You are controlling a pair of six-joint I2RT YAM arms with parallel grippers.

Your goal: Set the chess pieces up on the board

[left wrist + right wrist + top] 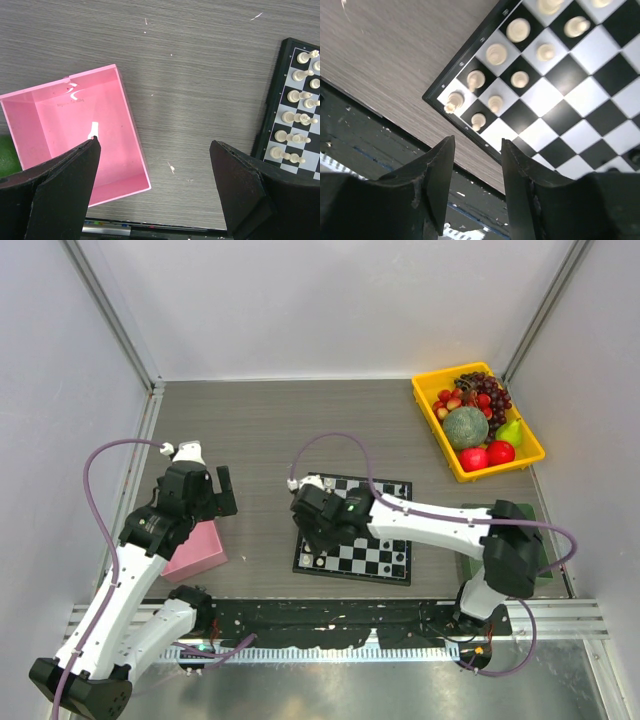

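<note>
1. The right gripper (478,142) has its jaws parted by a narrow gap, with nothing between them. It hangs over the near left corner of the board (570,75).
2. The left gripper (155,145) is spread wide and empty. It is above the bare table (200,75), between the pink box (131,125) and the board's edge.
3. The white chess pieces (496,53) stand in two rows along the board's left side. The pink box is empty.
4. Judgement: the white ranks are nearly filled. The next move calls for the right gripper to move away from the board while the left stays put.
5. In the top view the right arm covers much of the board. Black pieces can be seen along the board's right side, and the wrist views tell pawns from taller pieces. The left finger hides the box's near end.
</note>
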